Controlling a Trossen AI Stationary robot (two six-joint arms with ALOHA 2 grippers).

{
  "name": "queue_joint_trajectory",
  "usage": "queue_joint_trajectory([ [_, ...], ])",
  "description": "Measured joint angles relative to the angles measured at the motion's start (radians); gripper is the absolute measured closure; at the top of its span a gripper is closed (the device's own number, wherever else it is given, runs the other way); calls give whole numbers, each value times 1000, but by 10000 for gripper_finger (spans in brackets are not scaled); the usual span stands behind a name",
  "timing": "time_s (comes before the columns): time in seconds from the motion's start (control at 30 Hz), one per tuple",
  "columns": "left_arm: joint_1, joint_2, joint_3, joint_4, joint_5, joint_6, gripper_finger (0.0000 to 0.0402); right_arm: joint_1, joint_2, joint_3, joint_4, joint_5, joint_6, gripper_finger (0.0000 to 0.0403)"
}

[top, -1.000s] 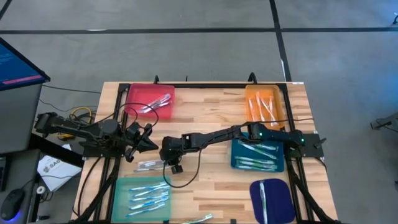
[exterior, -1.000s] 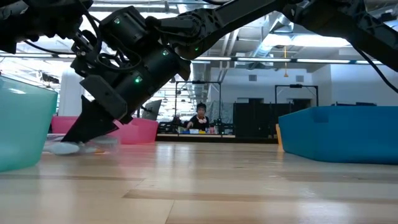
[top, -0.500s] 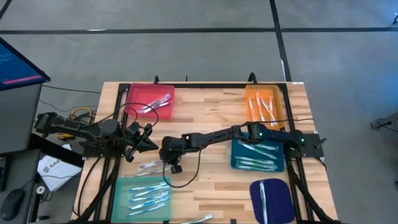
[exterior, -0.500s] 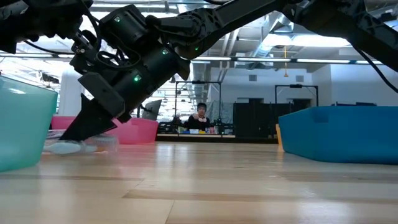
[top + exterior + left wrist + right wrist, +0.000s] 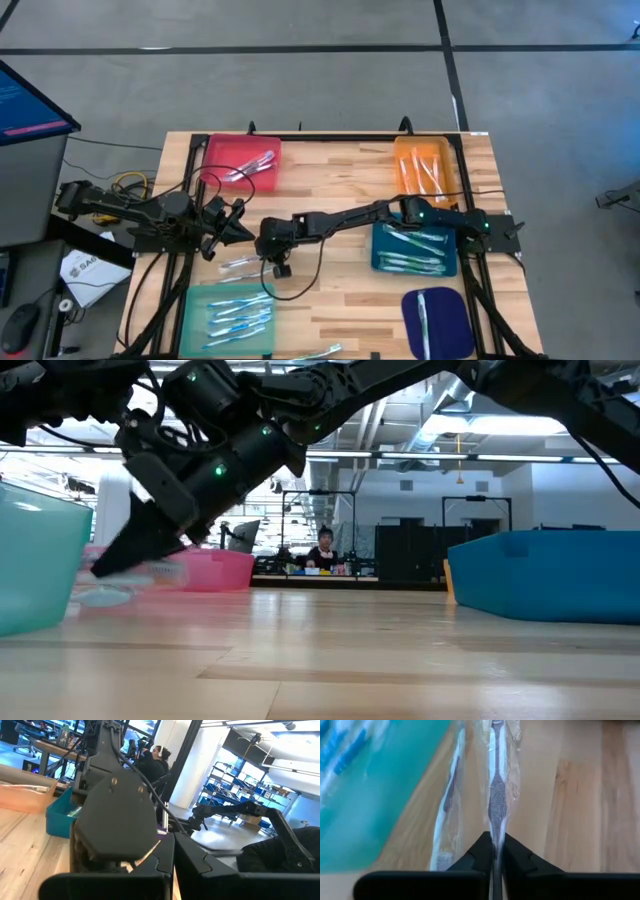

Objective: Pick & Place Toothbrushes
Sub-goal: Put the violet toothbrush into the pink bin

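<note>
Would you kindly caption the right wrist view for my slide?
Right gripper shut on a wrapped toothbrush, a second toothbrush beside it by the teal tray.

Two toothbrushes (image 5: 240,265) are just beyond the far edge of the teal tray (image 5: 192,322), both in clear wrappers. One toothbrush (image 5: 496,795), white with a grey textured grip, is pinched at its near end between the right tool (image 5: 494,851) fingers and is raised off the wood. The other toothbrush (image 5: 447,815) lies flat beside it, nearer the teal tray. More toothbrushes with blue parts lie jumbled inside that tray (image 5: 238,318). One further toothbrush (image 5: 322,351) lies at the table edge, off the teal tray's right corner.
</note>
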Motion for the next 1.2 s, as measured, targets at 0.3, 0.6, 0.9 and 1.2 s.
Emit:
queue_joint_trajectory([
  [0.3,0,0,0,0,0,0,401,-7,-5,0,3,2,11,390],
  [0.6,0,0,0,0,0,0,401,-22,-5,0,-11,6,32,359],
  [0.9,0,0,0,0,0,0,401,-24,-5,0,-16,33,34,365],
  [1.2,0,0,0,0,0,0,401,-35,-5,0,-33,92,73,376],
])
